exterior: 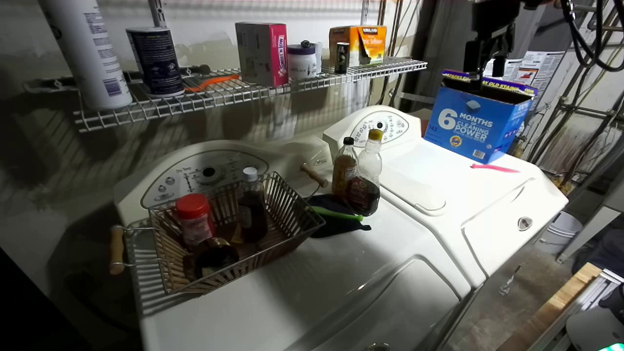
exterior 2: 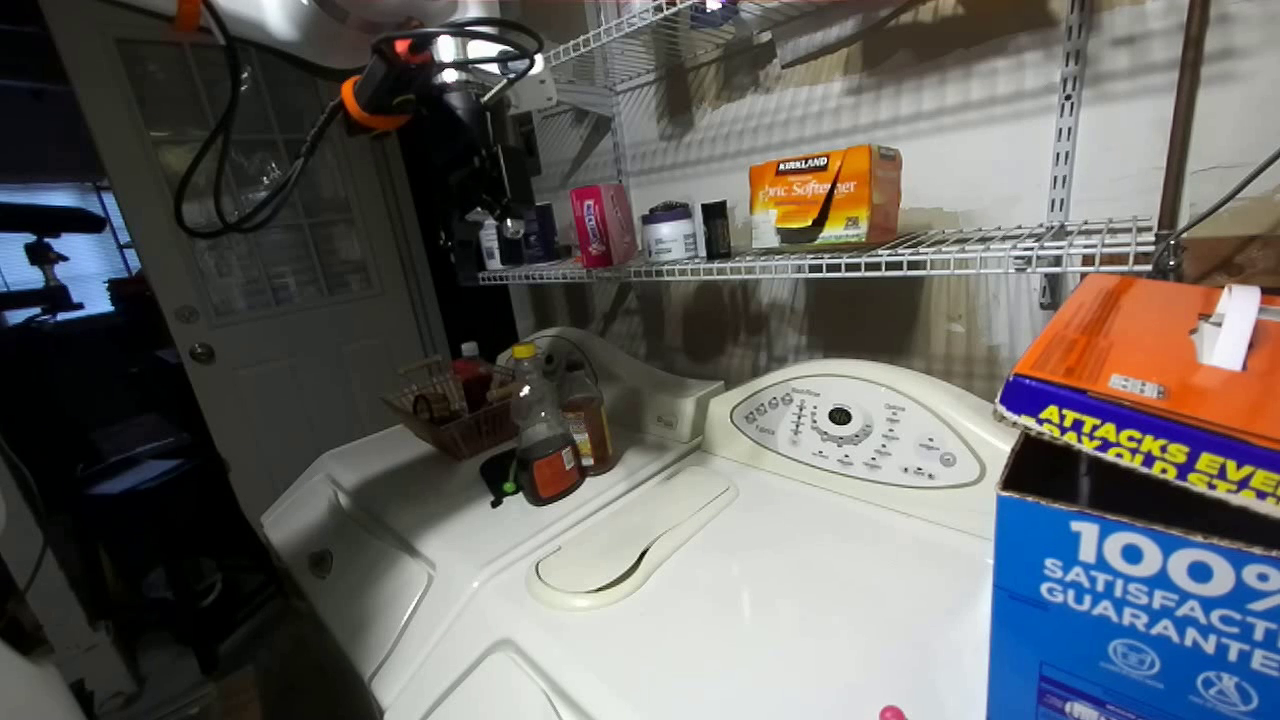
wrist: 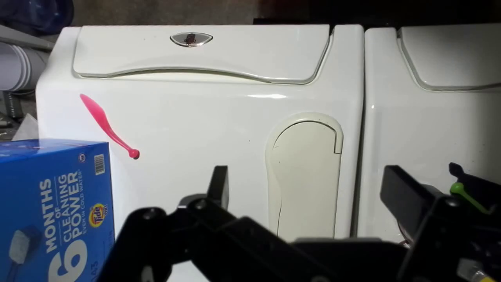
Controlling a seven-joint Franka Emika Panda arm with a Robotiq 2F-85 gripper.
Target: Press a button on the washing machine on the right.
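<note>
The washing machine [exterior: 429, 165] is white with a glossy top, on the right in an exterior view. It also shows in an exterior view [exterior 2: 800, 580] and at the left of the wrist view [wrist: 195, 121]. Its rounded console [exterior 2: 780, 405] carries a dark dial [exterior 2: 840, 418] and several small buttons. This console [exterior: 361, 131] also shows in an exterior view, but is out of the wrist view. My gripper [wrist: 309, 186] is open and empty, high above the machines, pointing down, apart from the console. It shows in both exterior views [exterior: 486, 73] [exterior 2: 490, 235].
A blue detergent box [exterior: 468, 122] and a pink stick [wrist: 105, 121] lie on the washing machine. The other white machine [exterior: 336, 278] bears two syrup bottles [exterior: 363, 190], a dark item with a green stick, and a wire basket [exterior: 292, 229]. A loaded wire shelf [exterior 2: 950, 260] hangs above the consoles.
</note>
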